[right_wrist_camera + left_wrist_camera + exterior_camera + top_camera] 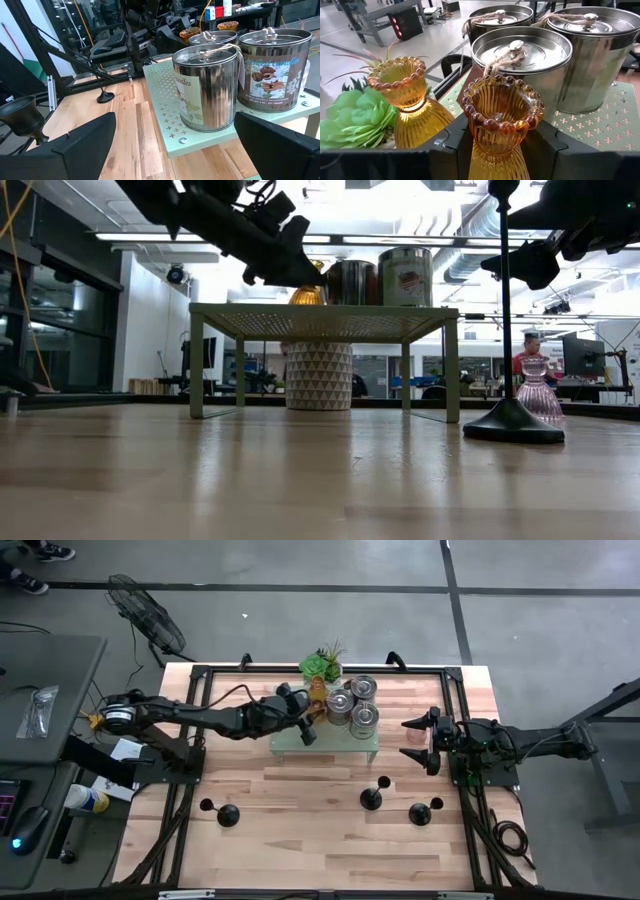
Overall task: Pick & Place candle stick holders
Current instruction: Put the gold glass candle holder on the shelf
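1. High view – your left gripper (307, 726) has its fingers clamped on an amber holder (318, 710) over the pale green stand (290, 745); your right gripper (424, 740) waits spread wide beside the stand.
2. Left wrist view – the dark fingers (457, 142) pinch the amber holder's neck, a second amber holder (405, 95) just beside, silvery tins (535, 60) behind.
3. Right wrist view – tins fill the stand's corner.

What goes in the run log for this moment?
left gripper: shut on amber glass holder over green stand | right gripper: open, waiting at right edge

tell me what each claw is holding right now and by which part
Left claw grips an amber glass holder around its neck. Right claw is open and holds nothing.
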Tool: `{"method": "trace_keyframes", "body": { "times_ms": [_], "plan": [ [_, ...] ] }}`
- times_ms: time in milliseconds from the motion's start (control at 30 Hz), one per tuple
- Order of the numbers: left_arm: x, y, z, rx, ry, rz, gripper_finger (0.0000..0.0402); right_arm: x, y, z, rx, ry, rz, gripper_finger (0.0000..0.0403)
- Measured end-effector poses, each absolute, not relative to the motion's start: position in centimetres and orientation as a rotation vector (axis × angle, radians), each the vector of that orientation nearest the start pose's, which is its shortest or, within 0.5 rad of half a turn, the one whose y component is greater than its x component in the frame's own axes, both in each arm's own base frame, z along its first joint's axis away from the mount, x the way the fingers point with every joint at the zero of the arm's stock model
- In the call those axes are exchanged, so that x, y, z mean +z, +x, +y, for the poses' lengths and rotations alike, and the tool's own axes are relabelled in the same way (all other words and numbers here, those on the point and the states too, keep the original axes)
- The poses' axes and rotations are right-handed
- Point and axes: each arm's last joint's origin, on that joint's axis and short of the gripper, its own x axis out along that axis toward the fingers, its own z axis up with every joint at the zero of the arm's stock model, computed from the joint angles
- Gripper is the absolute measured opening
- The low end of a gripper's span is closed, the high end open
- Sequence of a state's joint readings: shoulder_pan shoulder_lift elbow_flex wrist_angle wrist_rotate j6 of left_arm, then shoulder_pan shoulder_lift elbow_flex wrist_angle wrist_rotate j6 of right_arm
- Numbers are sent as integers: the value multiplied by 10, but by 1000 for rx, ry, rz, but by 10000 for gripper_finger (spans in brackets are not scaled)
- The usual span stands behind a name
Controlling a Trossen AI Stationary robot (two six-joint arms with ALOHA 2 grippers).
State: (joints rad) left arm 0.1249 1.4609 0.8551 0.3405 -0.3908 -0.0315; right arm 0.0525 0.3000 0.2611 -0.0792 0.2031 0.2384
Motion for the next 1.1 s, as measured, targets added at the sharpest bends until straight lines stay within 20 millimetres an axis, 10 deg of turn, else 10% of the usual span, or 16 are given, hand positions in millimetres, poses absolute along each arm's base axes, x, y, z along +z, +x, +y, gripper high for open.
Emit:
{"method": "trace_keyframes", "body": {
  "times_ms": [1100],
  "plan": [
    [250, 316, 53, 497, 4, 252, 129, 221, 111, 0, -164, 222, 99, 400]
  ]
}}
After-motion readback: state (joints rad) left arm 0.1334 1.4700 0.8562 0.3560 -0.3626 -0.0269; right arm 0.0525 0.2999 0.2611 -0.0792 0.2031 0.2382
